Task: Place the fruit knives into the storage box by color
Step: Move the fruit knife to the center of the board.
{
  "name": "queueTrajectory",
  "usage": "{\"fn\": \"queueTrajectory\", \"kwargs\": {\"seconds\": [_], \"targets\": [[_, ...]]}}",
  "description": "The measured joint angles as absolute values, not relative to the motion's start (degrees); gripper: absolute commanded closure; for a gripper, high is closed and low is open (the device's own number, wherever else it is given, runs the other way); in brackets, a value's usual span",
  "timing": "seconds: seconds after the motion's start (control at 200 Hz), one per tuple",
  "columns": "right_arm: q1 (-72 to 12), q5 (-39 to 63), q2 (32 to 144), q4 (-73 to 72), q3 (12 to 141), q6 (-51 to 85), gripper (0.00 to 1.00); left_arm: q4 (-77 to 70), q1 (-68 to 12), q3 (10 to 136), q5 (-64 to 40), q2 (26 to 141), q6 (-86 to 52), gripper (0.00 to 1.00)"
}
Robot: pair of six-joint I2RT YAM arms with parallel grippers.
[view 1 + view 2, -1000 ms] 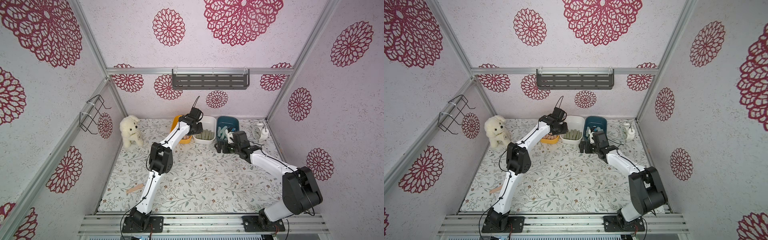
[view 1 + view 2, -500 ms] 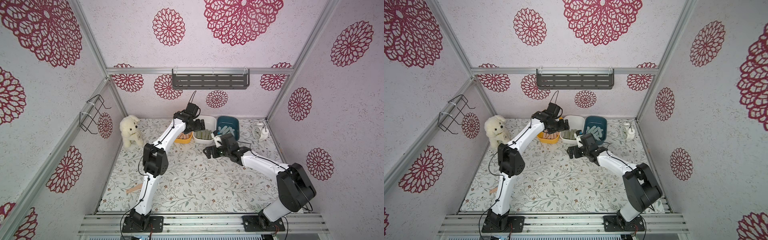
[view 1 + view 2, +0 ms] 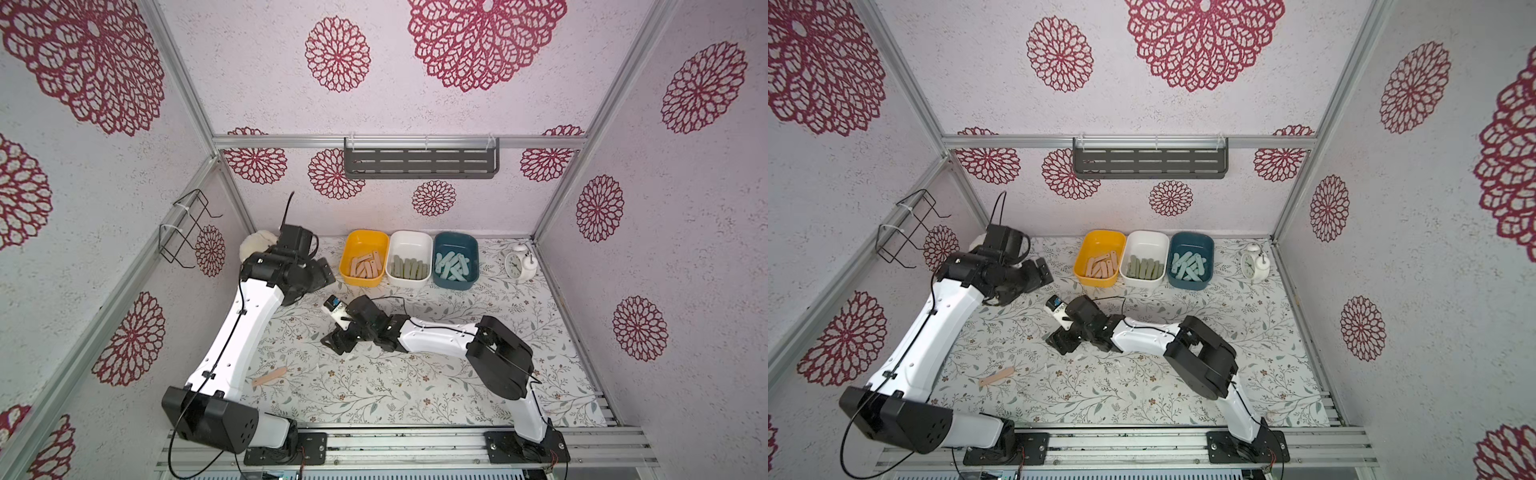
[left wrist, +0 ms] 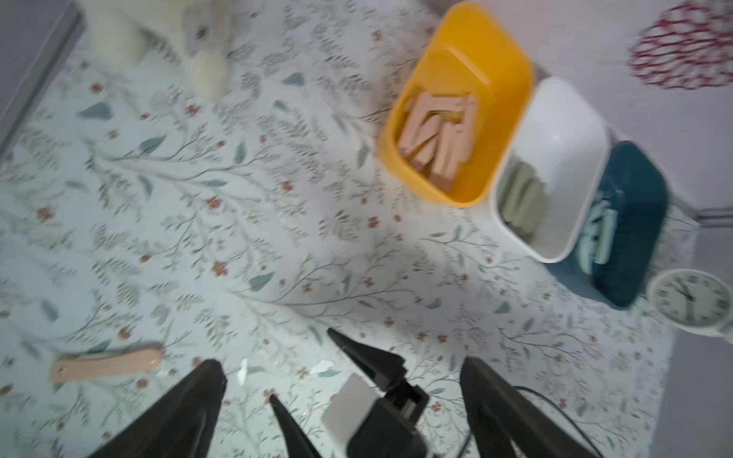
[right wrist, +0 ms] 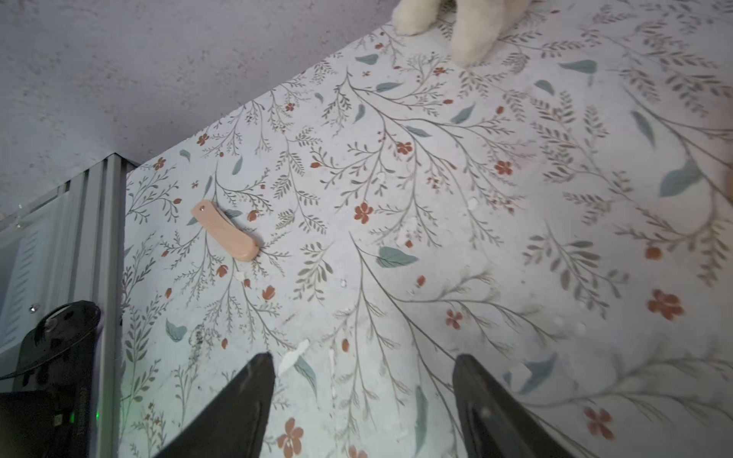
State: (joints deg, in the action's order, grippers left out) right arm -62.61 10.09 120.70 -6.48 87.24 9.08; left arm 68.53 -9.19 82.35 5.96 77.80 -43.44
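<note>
I'm seeing both hands released and empty. The left hand (image 3: 322,274) is hovering beside the yellow tub (image 3: 365,243) with its jaws wide. The right hand (image 3: 336,341) is hanging low over the middle of the table (image 3: 415,386), jaws apart, nothing between them. One peach knife (image 3: 270,377) is lying loose on the table's front left, well apart from both hands. Peach knives (image 3: 365,265) are sitting in the yellow tub, olive knives (image 3: 409,268) in the white tub (image 3: 409,237), mint knives (image 3: 451,266) in the teal tub (image 3: 455,240).
</note>
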Motion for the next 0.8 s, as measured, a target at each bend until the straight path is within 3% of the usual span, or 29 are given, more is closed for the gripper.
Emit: {"fn": "queueTrajectory", "kwargs": {"seconds": [0.175, 0.33, 0.801], "targets": [[-66.57, 9.32, 131.22, -3.86, 100.57, 7.07, 0.22, 71.24, 8.21, 62.41, 4.69, 65.91, -45.17, 0.02], [-68.97, 9.37, 139.55, 0.67, 112.29, 3.64, 0.22, 72.23, 18.76, 57.25, 2.63, 62.43, -44.69, 0.03], [-72.36, 8.54, 157.1, 16.27, 143.96, -5.89, 0.09, 74.54, 25.69, 59.72, 4.23, 62.78, -41.1, 0.03]]}}
